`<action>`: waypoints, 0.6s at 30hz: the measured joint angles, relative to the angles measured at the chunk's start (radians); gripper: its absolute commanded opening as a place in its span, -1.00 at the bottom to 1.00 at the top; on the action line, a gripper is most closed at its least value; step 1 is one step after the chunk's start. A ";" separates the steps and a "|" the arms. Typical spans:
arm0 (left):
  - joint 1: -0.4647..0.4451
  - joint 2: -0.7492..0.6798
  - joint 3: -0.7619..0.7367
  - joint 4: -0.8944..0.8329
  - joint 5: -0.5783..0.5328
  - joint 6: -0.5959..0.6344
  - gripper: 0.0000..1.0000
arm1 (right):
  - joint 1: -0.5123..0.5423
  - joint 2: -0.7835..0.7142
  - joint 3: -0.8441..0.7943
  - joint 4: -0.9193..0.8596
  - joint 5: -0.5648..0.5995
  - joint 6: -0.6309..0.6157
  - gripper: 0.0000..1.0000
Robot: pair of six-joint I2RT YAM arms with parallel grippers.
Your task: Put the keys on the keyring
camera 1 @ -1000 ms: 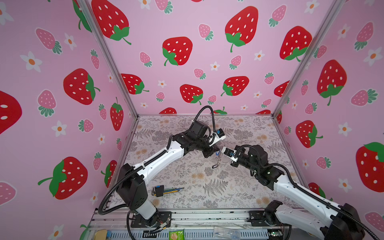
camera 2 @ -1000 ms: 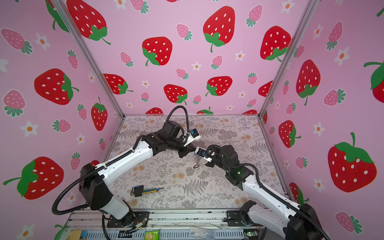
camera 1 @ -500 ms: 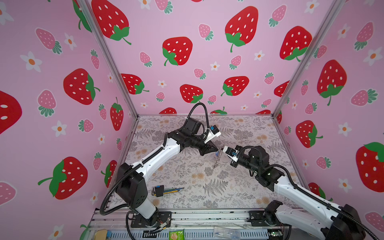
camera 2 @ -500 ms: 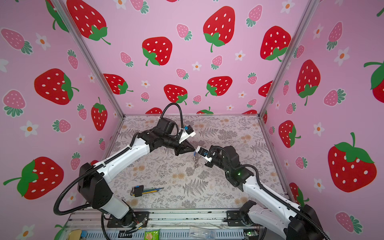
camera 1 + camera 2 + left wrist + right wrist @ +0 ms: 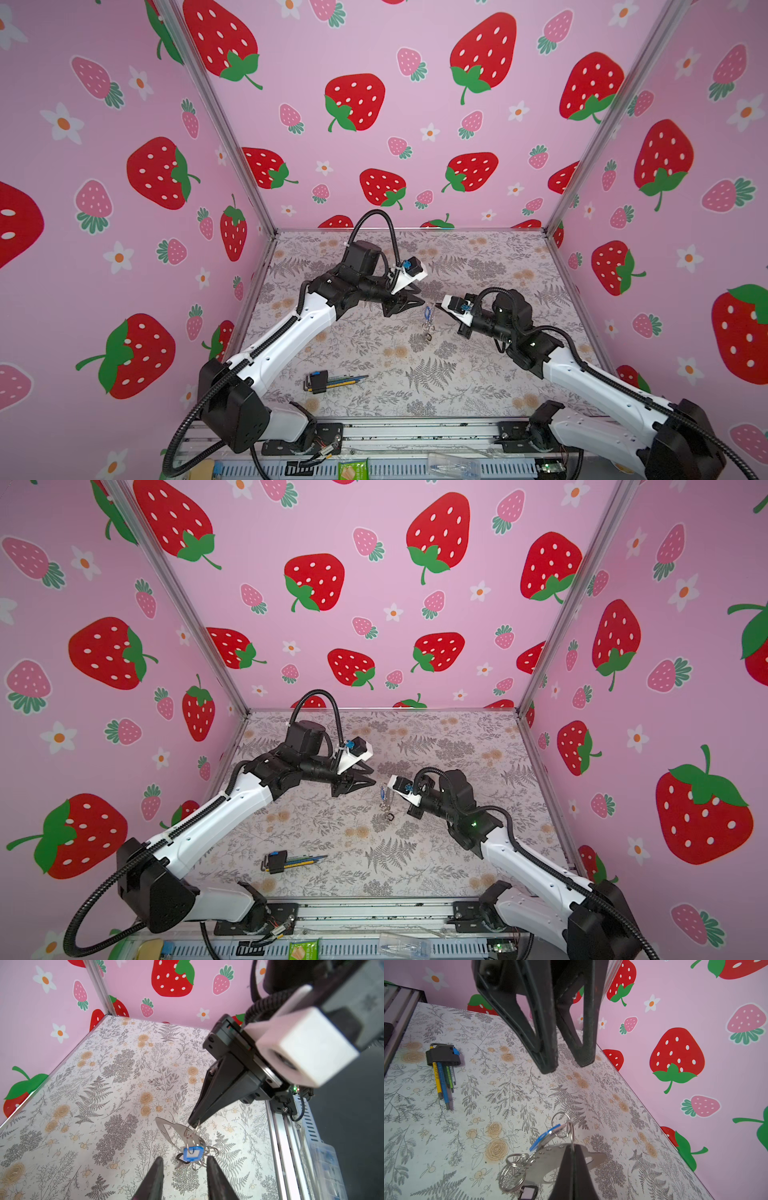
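Dangling over the table [image 5: 104,1084], the keyring [image 5: 166,1129] hangs by one small ring [image 5: 571,1136] pinched in the closed jaws of the right gripper [image 5: 193,1123], keys [image 5: 192,1153] bunched below. The left gripper [image 5: 568,1065] waits alongside, jaws apart and empty. Holding steady and closing squarely on one key looks wise.

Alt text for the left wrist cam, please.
The right gripper, shut, pinches a small metal ring and dangles a flat grey-brown keyring holder with a blue-tagged silvery key over the floral-print table. The left gripper stands open just short of them.
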 measured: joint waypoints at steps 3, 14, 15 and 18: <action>-0.011 -0.011 -0.034 0.034 0.006 0.025 -0.25 | -0.019 0.002 0.010 0.001 -0.050 0.019 -1.00; -0.041 -0.009 -0.037 0.083 0.008 0.068 -0.25 | -0.092 0.047 0.046 0.001 -0.256 0.111 -1.00; -0.043 -0.009 -0.037 0.083 0.004 0.067 -0.25 | -0.094 0.047 0.048 0.001 -0.267 0.117 -1.00; -0.052 -0.009 -0.037 0.084 -0.014 0.059 -0.25 | -0.105 0.048 0.055 0.002 -0.304 0.130 -1.00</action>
